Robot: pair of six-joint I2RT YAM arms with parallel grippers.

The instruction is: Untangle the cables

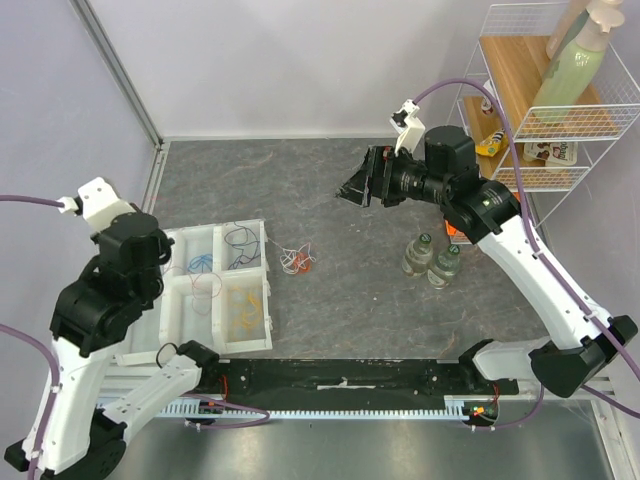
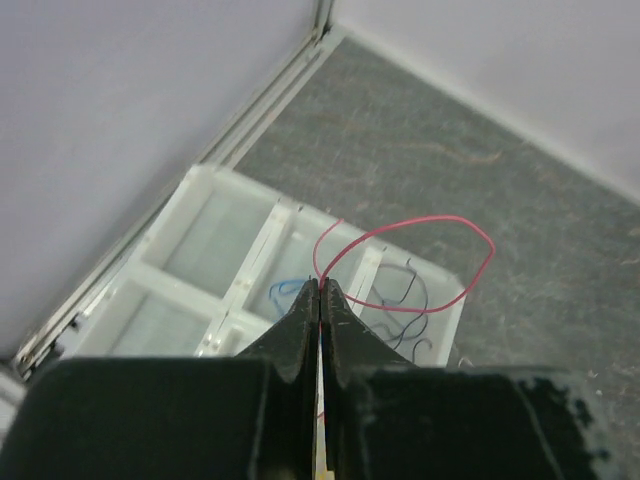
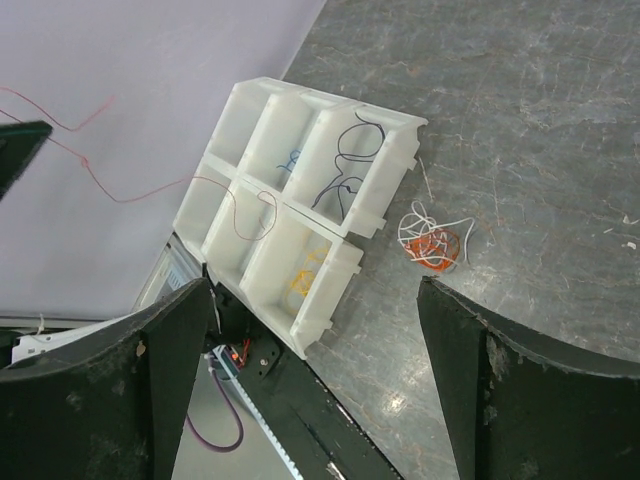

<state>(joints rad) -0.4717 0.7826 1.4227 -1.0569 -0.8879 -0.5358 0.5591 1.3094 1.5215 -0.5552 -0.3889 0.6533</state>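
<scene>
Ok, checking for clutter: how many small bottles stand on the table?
2: the left bottle and the right bottle, side by side, right of the loose cables; none seems hidden.

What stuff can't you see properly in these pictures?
Top view: the left gripper and its red wire hide under the left arm.
Left wrist view: the gripper itself covers the white tray's near compartments.
Right wrist view: the wire tangle is too small to count strands.
Top view: the shelf bottle is cut off by the edge.
</scene>
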